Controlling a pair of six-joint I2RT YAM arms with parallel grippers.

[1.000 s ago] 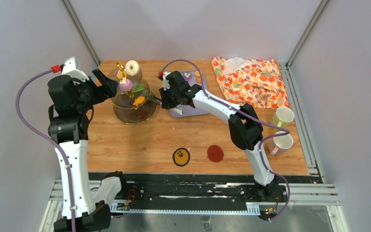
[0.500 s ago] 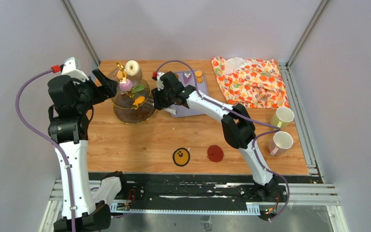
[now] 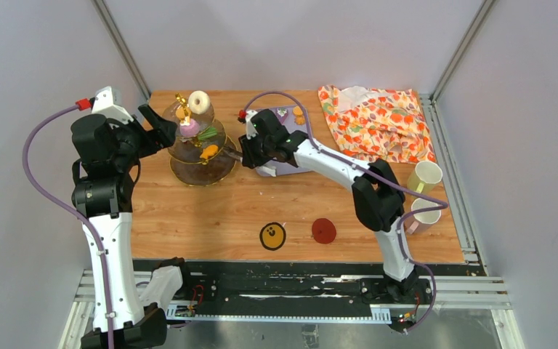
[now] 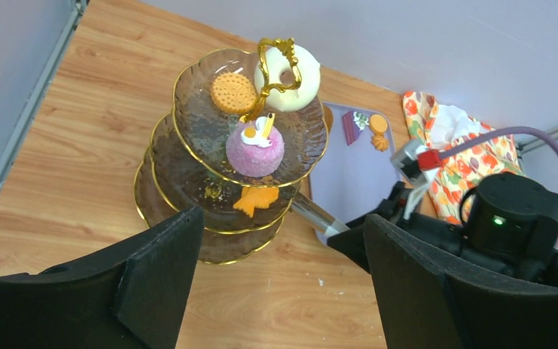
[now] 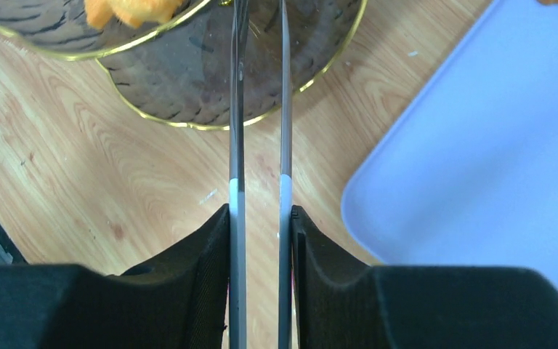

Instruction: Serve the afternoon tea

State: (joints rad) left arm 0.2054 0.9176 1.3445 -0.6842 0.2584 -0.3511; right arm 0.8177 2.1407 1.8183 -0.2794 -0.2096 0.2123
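Observation:
The three-tier glass stand [image 3: 196, 173] with its gold handle stands at the back left. A white donut [image 3: 199, 101], an orange biscuit [image 4: 233, 91] and a purple cake [image 4: 255, 149] lie on its top tier. An orange pastry [image 3: 208, 152] lies on the middle tier. My left gripper [image 3: 161, 125] hangs open just left of the stand, holding nothing. My right gripper [image 3: 245, 156] is shut on the metal tongs [image 5: 236, 109]. The tong arms stand slightly apart, reach over the bottom tier [image 5: 189, 80], and their tips are hidden. Two mugs [image 3: 424, 177] [image 3: 423, 216] stand at the right edge.
The lilac tray [image 3: 290, 163] lies right of the stand with a few small pastries [image 3: 282, 113] at its far end. A flowered orange cloth [image 3: 378, 120] is bunched at the back right. A yellow coaster [image 3: 272, 235] and a red coaster [image 3: 324, 230] lie near the front.
My right arm swung the tongs left toward the stand, then drew back a little to the right. The left arm has not moved.

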